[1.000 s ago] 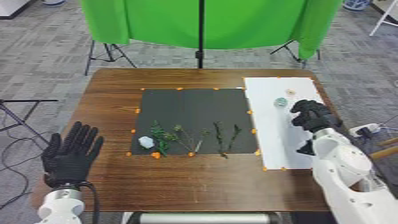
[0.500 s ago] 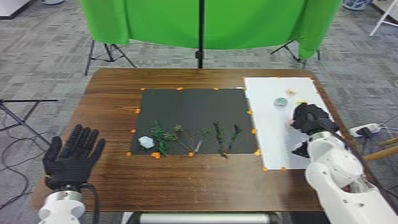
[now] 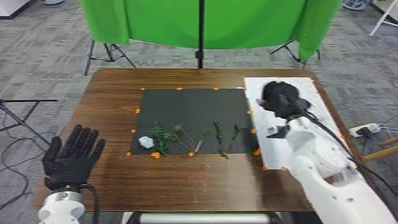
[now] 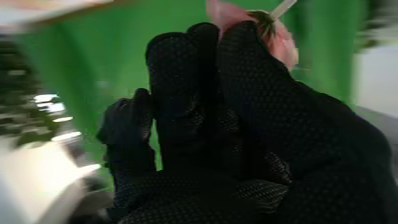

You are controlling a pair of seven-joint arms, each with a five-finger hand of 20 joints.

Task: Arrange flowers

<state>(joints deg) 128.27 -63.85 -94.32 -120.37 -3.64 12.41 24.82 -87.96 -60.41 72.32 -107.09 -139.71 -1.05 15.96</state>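
Green cloth (image 3: 133,25) hangs behind the brown wooden worktop (image 3: 213,185), gray patterned carpet (image 3: 44,55) around. Landmark: black mat (image 3: 191,112), matte, square-cut, orange tabs along its edges.

Right hand (image 3: 282,97) is over the white sheet (image 3: 275,161), to the right of the black mat; it hides part of the sheet. Dark patch on the sheet near that wrist, can't tell what. In the right wrist view, the glove covers much of the pink flower (image 4: 282,47); petals run off the picture edge. Most background there hard to make out.

Petals thin, soft, rounded; green base, pale smooth stem (image 4: 284,7). Glove fabric black, mesh-textured. On the black mat, near side: leafy green sprig (image 3: 160,137), thin branching stems (image 3: 180,134), two dark slender stems (image 3: 219,137), white lumpy piece (image 3: 146,142) at its near left corner.

Pink flower sits at the right hand's fingertips, pinched, petals showing on either side of one tip, stem pointing past them. Left hand (image 3: 73,160), left of the black mat: fingers straight, spread, nothing held.
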